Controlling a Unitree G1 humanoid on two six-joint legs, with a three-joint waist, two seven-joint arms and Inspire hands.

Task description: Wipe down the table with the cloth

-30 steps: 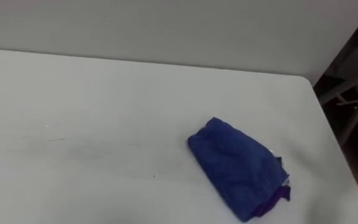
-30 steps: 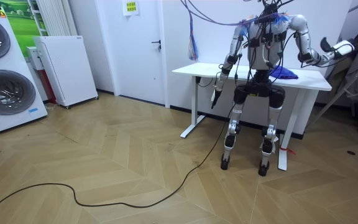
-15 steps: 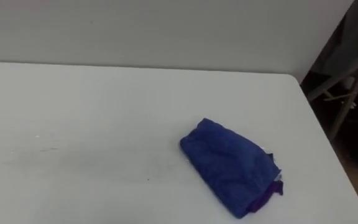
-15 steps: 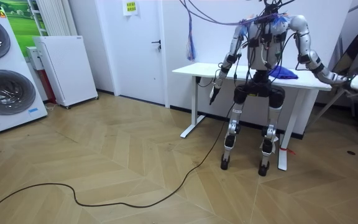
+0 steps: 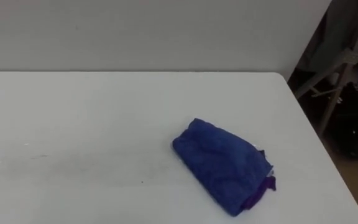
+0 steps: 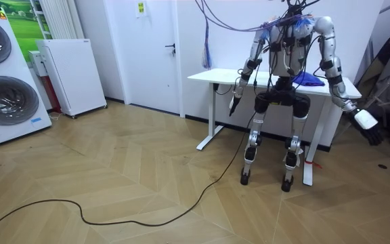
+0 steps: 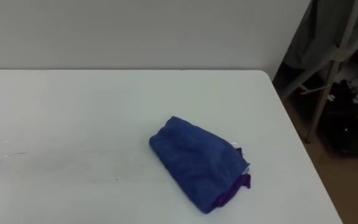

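Cloth: blue, folded into a flat, roughly rectangular pad with a purple edge showing at its near side; lies free on the table, toward the right edge and nearer the front than the back, held by neither hand. Folded so, it offers a thick fold to grasp or press down. Table: white, with a faint grey smear left of the cloth along the front half; whether that is dirt awaiting the cloth or a trace of wiping cannot be told. Right hand: hangs low off the right edge of the table, below the top, well apart from the cloth; fingers open. Left hand: hangs beside the front edge, idle; fingers likewise open. Robot stands at the front edge, facing the wall.
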